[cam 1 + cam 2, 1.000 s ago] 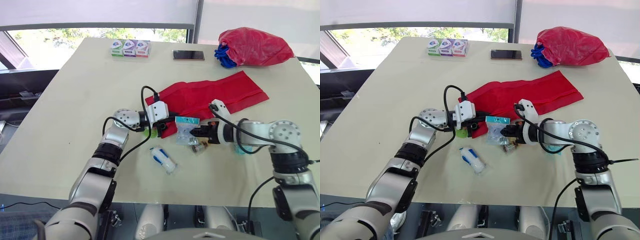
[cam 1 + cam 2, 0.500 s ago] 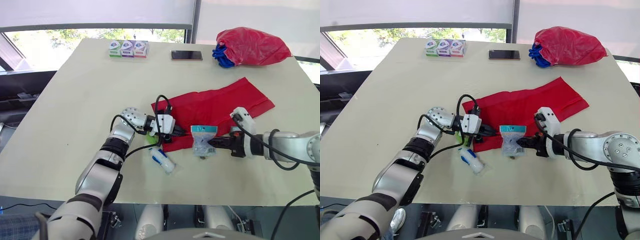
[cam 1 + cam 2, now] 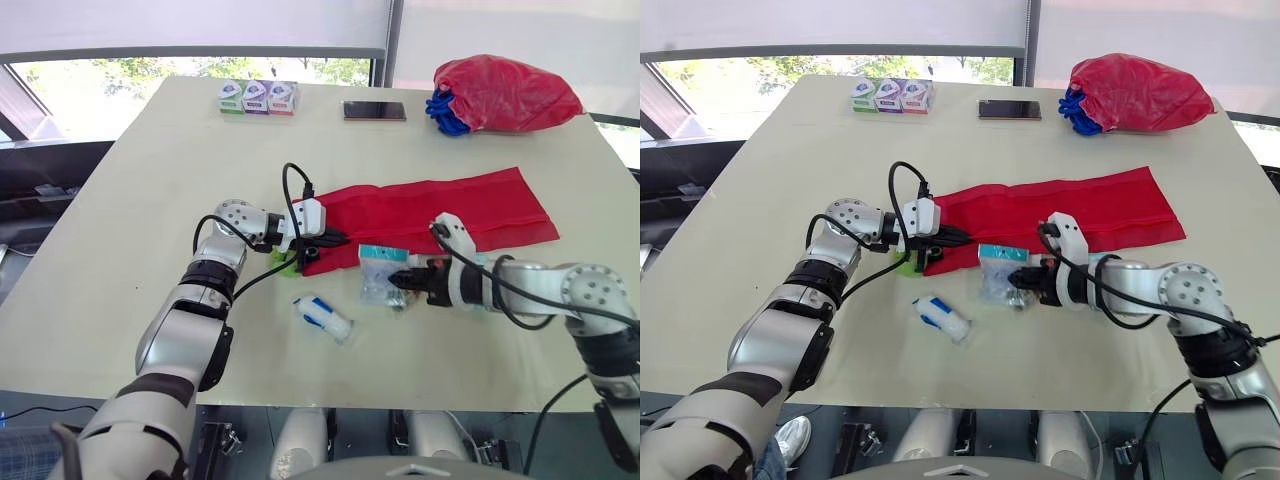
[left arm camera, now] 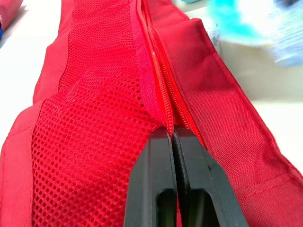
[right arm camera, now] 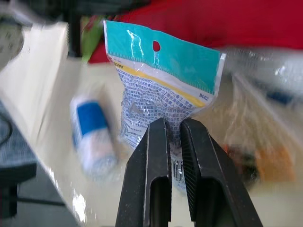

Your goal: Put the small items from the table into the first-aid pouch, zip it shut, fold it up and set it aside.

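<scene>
The pale tabletop [image 3: 150, 200] carried the red first-aid pouch [image 3: 440, 205], spread flat across its middle. The left gripper [image 4: 171, 135] was clamped on the pouch's zipper seam at its left end. The right gripper [image 5: 173, 124] pinched a teal-topped packet [image 5: 161, 80] just before the pouch. A blue-and-white roll [image 3: 325, 315] lay nearer the front edge.

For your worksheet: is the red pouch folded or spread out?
Spread out: the red pouch lies flat and long on the table.
</scene>
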Robot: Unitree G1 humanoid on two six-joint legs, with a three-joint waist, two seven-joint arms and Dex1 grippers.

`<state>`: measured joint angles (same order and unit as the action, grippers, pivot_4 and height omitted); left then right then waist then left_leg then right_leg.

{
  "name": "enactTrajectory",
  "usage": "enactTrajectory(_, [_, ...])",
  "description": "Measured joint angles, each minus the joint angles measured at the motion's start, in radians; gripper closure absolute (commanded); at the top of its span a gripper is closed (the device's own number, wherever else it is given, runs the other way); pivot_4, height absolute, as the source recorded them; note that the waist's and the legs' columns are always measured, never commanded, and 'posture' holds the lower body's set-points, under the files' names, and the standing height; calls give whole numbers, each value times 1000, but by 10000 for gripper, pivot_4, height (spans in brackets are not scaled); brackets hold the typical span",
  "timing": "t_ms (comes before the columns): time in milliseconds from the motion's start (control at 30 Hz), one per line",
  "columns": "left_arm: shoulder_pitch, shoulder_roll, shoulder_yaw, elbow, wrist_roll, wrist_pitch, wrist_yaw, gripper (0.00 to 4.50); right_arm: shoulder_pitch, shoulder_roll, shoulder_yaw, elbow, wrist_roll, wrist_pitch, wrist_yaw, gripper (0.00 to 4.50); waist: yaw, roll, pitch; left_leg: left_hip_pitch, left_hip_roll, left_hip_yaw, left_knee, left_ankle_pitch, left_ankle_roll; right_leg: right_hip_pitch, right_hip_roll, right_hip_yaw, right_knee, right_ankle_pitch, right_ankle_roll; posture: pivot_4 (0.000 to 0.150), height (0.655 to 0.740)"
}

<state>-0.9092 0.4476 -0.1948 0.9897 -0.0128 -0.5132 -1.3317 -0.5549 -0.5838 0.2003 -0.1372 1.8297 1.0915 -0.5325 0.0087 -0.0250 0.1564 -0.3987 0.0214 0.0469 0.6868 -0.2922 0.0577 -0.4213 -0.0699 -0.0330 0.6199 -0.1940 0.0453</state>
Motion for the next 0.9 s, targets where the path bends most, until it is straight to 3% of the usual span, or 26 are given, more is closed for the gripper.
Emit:
enactTrajectory(433, [38,-4,31,-96,-11,67,20,44763,-110,148,23,191,-108,91,-56,45000,-3,0,0,1,0,-1,0,0,0,0,0,0,2,0,0,1500,7400])
enactTrajectory(900, [138,-4,30,-253,-30,108,28,44763,-139,370,-101,348,-30,-4,-277,45000,-24,0,0,2,0,0,0,0,0,0,0,0,5,0,0,1500,7400])
